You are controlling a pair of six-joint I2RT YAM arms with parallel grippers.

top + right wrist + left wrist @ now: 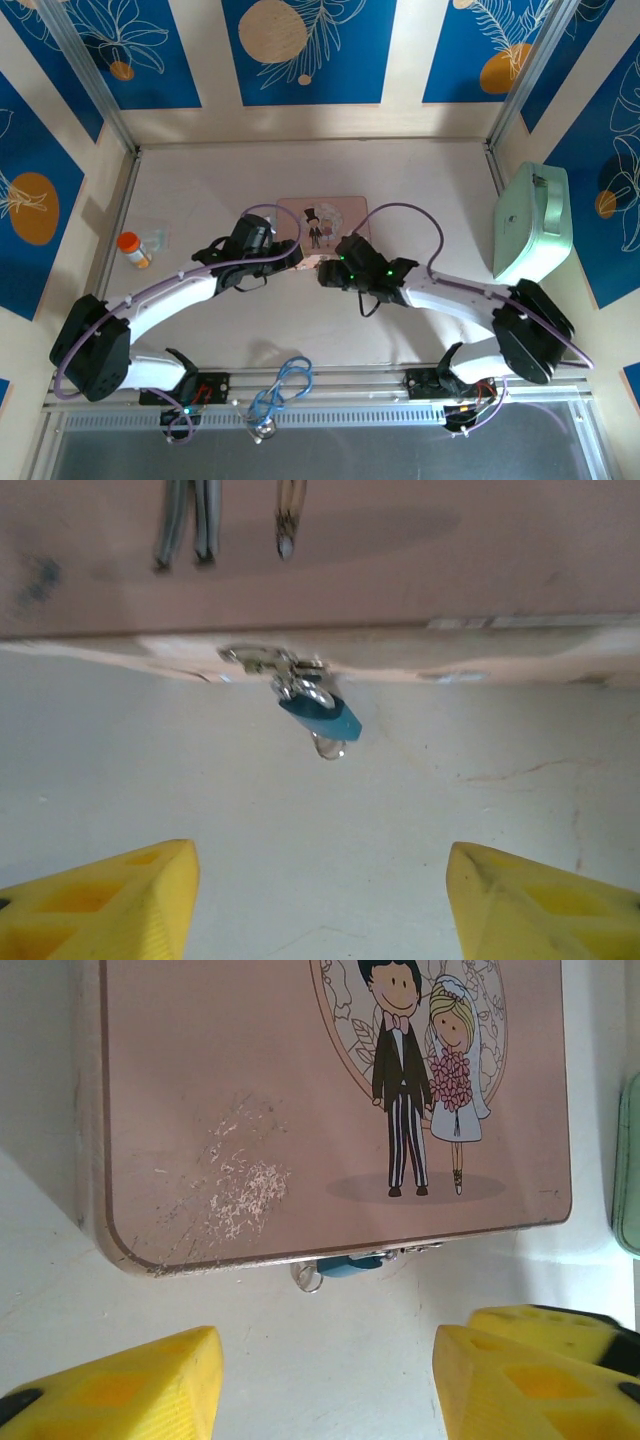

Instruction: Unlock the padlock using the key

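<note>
Pale bench [400, 180], with a mint case [535, 220] at its right edge and a pink picture box [296, 215] lying flat at centre. Left tool [325, 1380] and right tool [320, 900] close together before the box's near edge, each partly open, gripping nothing. Tiny teal padlock [322, 718] hanging tilted from the clasp on that edge, a small silver ring [328, 748] at its lower end.

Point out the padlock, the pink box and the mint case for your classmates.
padlock [322, 718]: right wrist view, on its blue body.
pink box [230, 1070]: left wrist view, on bare lid left of the couple.
mint case [520, 240]: top external view, on its top face.
</note>
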